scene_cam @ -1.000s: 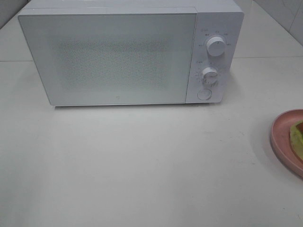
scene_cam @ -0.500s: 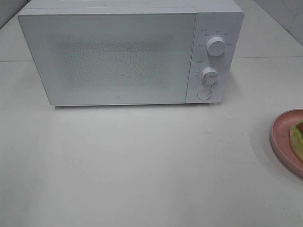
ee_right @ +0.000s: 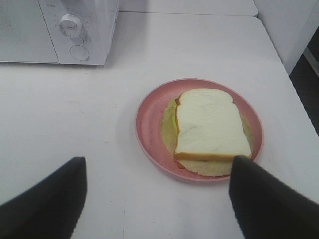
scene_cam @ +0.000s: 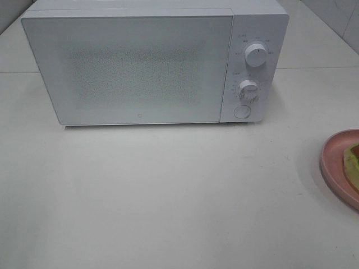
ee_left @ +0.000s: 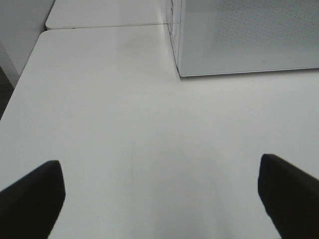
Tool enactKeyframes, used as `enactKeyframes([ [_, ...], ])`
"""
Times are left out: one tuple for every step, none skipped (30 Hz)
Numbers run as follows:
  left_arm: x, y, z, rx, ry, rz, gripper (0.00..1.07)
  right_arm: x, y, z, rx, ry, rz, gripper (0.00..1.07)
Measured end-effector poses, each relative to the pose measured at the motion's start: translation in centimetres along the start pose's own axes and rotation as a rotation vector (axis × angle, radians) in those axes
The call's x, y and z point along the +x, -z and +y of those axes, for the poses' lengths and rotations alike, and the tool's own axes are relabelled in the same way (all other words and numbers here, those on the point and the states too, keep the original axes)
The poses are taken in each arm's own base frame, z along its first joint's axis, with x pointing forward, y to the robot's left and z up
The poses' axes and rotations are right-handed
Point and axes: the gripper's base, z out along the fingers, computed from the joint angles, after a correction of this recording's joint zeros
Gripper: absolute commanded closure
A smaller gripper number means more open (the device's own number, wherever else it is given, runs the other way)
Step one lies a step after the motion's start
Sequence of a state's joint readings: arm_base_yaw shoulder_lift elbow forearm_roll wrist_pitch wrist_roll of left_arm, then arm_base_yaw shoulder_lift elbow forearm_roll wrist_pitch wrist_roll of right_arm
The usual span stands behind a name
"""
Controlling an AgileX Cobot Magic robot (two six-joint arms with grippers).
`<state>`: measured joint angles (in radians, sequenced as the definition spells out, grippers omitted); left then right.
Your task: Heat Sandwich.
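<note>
On the pink plate [ee_right: 149, 107], well right of the shut microwave [scene_cam: 140, 67], lies the sandwich [ee_right: 212, 127] — white bread over a green and yellowish filling. It looks light, soft and loosely stacked, so a hard pinch would likely crush it or shift the layers; carrying it by the plate's rim seems safer. The right gripper [ee_right: 157, 199] hangs just short of the plate, jaws spread, grasping nothing. The left gripper [ee_left: 159, 194] waits over bare table [ee_left: 124, 109] — jaws wide apart, also empty.

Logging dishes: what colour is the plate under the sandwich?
Pinkish-red plate, clearest in the right wrist view.
</note>
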<state>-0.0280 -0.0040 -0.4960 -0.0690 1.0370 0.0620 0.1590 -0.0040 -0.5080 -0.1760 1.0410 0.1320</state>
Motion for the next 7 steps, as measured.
enactKeyframes([
  [0.00, 0.00, 0.00, 0.000, 0.000, 0.000, 0.05, 0.00, 0.00, 0.00, 0.000, 0.000, 0.000, 0.31],
  [0.00, 0.00, 0.00, 0.000, 0.000, 0.000, 0.05, 0.00, 0.00, 0.00, 0.000, 0.000, 0.000, 0.31],
  [0.00, 0.00, 0.00, 0.000, 0.000, 0.000, 0.05, 0.00, 0.00, 0.00, 0.000, 0.000, 0.000, 0.31],
  [0.00, 0.00, 0.00, 0.000, 0.000, 0.000, 0.05, 0.00, 0.00, 0.00, 0.000, 0.000, 0.000, 0.31],
  [0.00, 0.00, 0.00, 0.000, 0.000, 0.000, 0.05, 0.00, 0.00, 0.00, 0.000, 0.000, 0.000, 0.31],
  [0.00, 0.00, 0.00, 0.000, 0.000, 0.000, 0.05, 0.00, 0.00, 0.00, 0.000, 0.000, 0.000, 0.31],
  [0.00, 0.00, 0.00, 0.000, 0.000, 0.000, 0.05, 0.00, 0.00, 0.00, 0.000, 0.000, 0.000, 0.31],
])
